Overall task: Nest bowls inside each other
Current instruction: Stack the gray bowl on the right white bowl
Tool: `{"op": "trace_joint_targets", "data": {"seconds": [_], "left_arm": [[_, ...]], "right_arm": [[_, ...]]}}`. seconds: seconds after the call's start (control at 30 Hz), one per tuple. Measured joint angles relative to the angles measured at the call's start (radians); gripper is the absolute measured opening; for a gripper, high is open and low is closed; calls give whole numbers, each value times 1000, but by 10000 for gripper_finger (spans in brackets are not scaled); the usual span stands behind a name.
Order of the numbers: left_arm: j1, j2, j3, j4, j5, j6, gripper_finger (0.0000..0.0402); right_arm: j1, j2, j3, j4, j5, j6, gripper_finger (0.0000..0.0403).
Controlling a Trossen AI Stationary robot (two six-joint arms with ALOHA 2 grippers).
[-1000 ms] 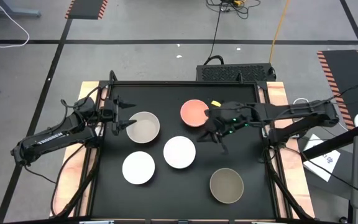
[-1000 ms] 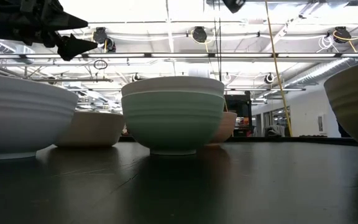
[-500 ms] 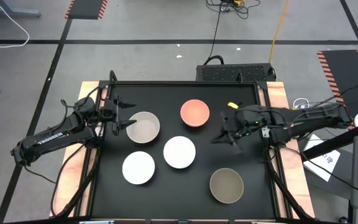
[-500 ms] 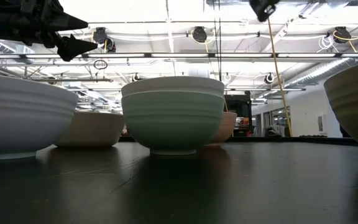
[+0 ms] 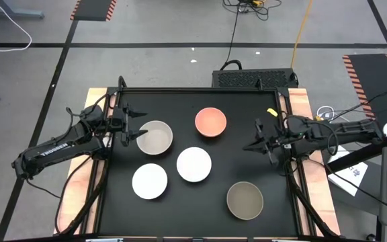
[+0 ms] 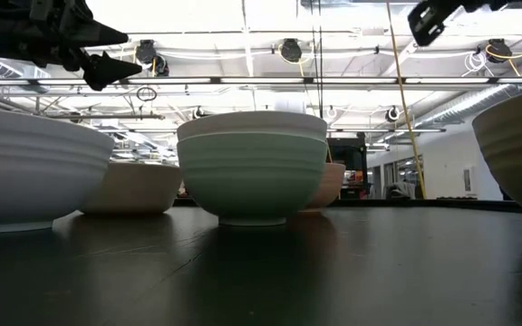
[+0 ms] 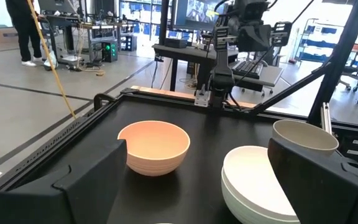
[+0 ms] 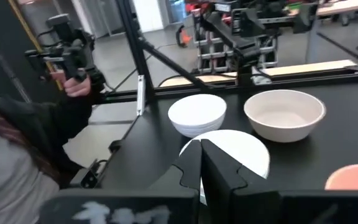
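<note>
The only legible writing is white lettering along the left arm's forearm, which appears to read TROSSEN. The right gripper (image 5: pixel 257 142) hangs above the table's right edge, well clear of every bowl; in its own wrist view its two dark fingers (image 8: pixel 211 167) stand pressed together with nothing between them. The left gripper (image 5: pixel 134 122) hovers at the far-left part of the black table (image 5: pixel 213 208), its fingers spread wide and empty, their tips just beside the rim of the beige-grey bowl (image 5: pixel 155 137), whether touching it cannot be told. From the wrist of that arm, the coral-pink bowl (image 7: pixel 153 146) sits ahead on the table, apart from the others. At the table's middle a white bowl (image 5: pixel 194 164) sits inside the mint-green bowl (image 6: pixel 252 175), its rim showing above the green one in the low view. Another white bowl (image 5: pixel 149 181) stands near the front left, just beside that pair. The olive-tan bowl (image 5: pixel 244 199) stands alone toward the front right. In the right wrist view a person (image 8: pixel 23 149) in dark clothing stands beside the table.
</note>
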Motion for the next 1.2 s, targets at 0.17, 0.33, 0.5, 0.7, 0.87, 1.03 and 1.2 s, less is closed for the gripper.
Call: {"op": "trace_joint_targets", "data": {"seconds": [0.17, 0.33, 0.5, 0.7, 0.87, 1.03, 1.2], "left_arm": [[0, 0, 0, 0, 0, 2, 392], [0, 0, 0, 0, 0, 2, 392], [0, 0, 0, -7, 0, 2, 392], [0, 0, 0, -7, -1, 2, 392], [0, 0, 0, -7, -1, 2, 392], [0, 0, 0, -7, 0, 7, 392], [0, 0, 0, -7, -1, 11, 392]], "right_arm": [[0, -68, -57, -30, 83, 1, 0], [0, -93, -81, -108, 167, 1, 0], [0, -110, -110, -108, 212, 20, 0], [-7, -157, -131, -136, 256, -28, 0], [-24, -218, -159, -162, 274, -50, 0], [-35, -278, -210, -148, 265, 1, 0], [-35, -328, -302, -3, 212, 26, 0]]}}
